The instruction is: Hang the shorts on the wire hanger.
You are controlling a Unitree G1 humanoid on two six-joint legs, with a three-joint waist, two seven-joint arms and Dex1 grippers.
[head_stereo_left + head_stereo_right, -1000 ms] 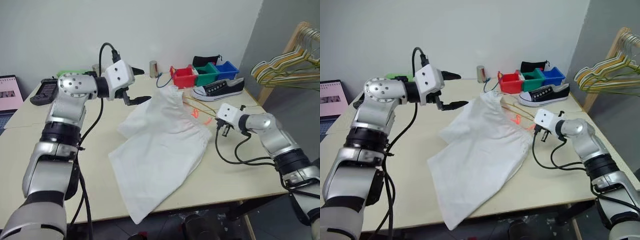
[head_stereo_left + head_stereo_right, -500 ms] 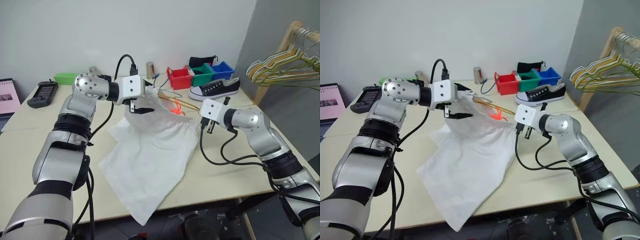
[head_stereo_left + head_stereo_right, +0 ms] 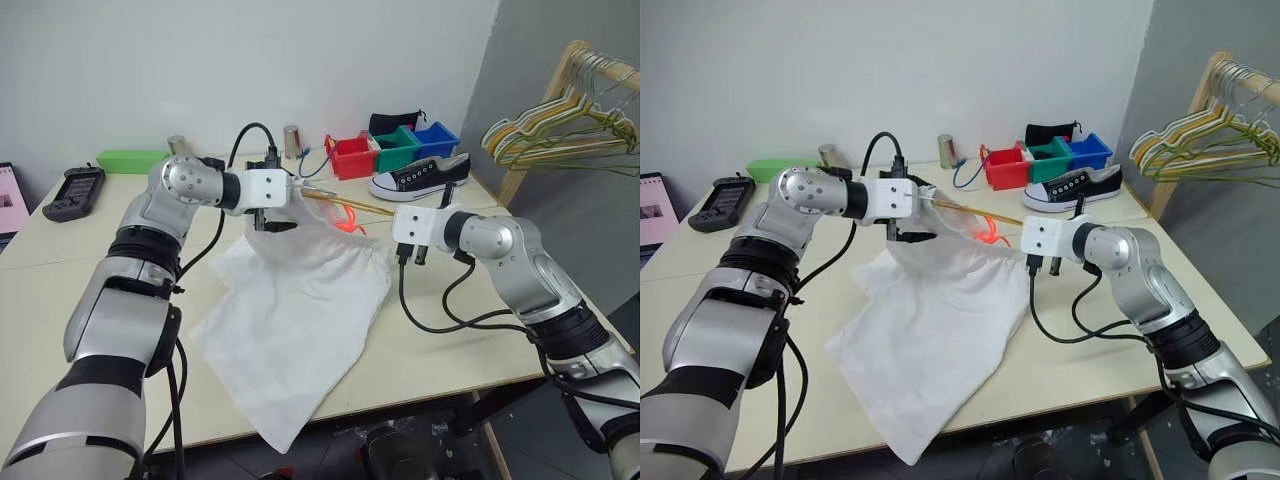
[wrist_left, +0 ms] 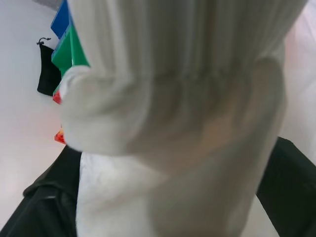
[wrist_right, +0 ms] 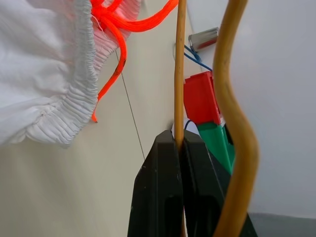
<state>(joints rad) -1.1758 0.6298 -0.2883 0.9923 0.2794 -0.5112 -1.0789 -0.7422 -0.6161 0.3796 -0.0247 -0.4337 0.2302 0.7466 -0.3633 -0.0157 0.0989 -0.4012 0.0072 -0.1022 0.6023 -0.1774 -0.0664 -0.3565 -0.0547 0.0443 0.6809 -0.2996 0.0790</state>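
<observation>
A: What does the right wrist camera add?
B: The right gripper [image 5: 180, 148] pinched shut on the thin yellow-gold wire hanger [image 5: 179, 74]; the head views show it running left-right, level above the table [image 3: 60, 290].
A: And the white thin-fabric shorts [image 3: 300, 310]?
B: Waistband raised mid-table between the left gripper's [image 3: 278, 208] spread fingers, legs trailing near.

White shorts [image 3: 295, 300] draped off the table edge, waistband raised, yellow wire hanger [image 3: 345, 203] lifted above them
</observation>
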